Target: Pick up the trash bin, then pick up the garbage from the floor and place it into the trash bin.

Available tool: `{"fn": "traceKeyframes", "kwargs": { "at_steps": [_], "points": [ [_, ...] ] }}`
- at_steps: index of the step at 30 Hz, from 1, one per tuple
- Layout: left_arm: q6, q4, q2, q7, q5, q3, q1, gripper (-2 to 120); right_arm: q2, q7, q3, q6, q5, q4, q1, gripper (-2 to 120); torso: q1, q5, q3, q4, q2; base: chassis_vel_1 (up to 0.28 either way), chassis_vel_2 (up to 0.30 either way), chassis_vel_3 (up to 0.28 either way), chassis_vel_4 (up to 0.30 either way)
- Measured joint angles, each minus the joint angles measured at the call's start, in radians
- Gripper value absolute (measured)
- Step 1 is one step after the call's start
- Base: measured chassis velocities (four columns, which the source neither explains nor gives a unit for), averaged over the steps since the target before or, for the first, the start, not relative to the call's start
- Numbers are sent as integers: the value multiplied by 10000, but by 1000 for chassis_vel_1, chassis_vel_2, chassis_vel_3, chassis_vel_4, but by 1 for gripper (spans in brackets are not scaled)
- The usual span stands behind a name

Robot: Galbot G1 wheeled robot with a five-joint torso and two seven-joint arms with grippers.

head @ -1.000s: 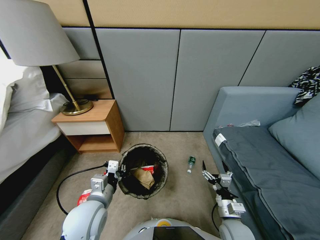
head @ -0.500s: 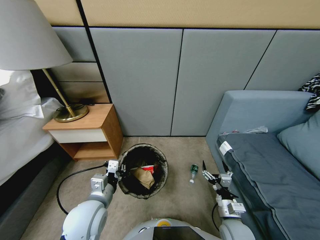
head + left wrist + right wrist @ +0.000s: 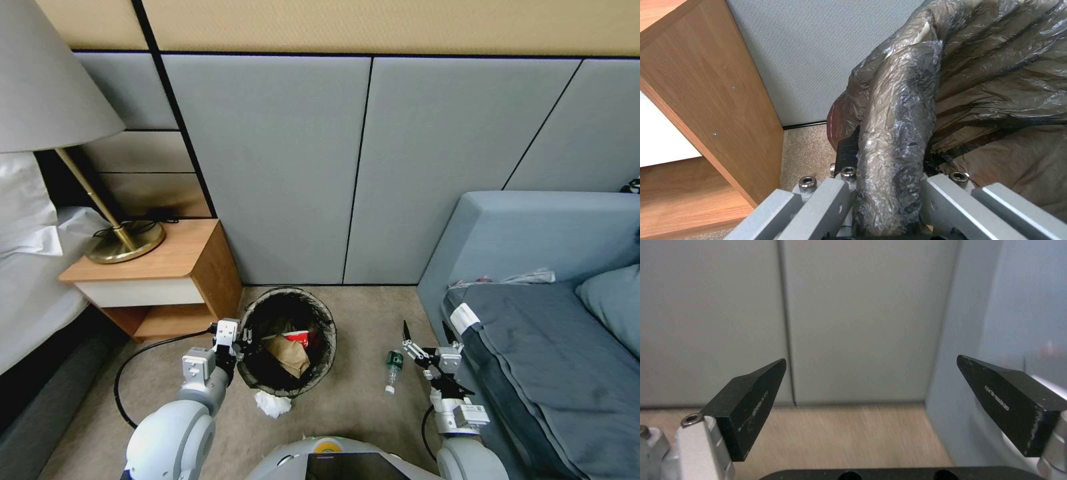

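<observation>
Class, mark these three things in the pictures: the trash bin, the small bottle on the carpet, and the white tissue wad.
trash bin (image 3: 325, 319): head view, on its bag-covered rim.
small bottle (image 3: 393, 364): head view, on its green body.
white tissue wad (image 3: 271, 403): head view, on its middle.

A black-lined bin (image 3: 288, 341) at lower centre is showing a red-and-white cup (image 3: 297, 338) and a brown paper bag (image 3: 288, 357) inside. A white tissue (image 3: 272, 404) is lying on beige carpet (image 3: 360, 400). A green-labelled clear bottle (image 3: 393, 369) is sitting right of centre. Grey wall panels (image 3: 293, 167) are filling the top, a blue-grey sofa (image 3: 533, 233) the right, an orange-brown wooden nightstand (image 3: 160, 267) the left.
</observation>
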Motion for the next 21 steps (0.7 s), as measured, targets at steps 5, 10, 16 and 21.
{"fn": "traceKeyframes", "kwargs": {
  "at_steps": [5,10,16,21],
  "points": [
    [0,-53,22,-3,-36,-27,13,1,-110,396,-82,-1024,103,-681,1000,100,0,0,0,2,0,0,0,0,0],
    [1,-110,32,-20,-86,-47,15,1,-233,505,-202,-1847,488,-1206,1650,100,0,0,1,2,0,0,0,0,0],
    [28,-164,20,-37,-105,-48,7,1,-377,595,-437,-2564,1246,-2357,2446,100,0,0,1,1,-1,0,0,0,0],
    [47,-218,16,-41,-105,-50,32,1,-424,693,-511,-2843,1606,-3090,2897,100,0,-1,1,2,0,0,0,0,0]
  ]
}}
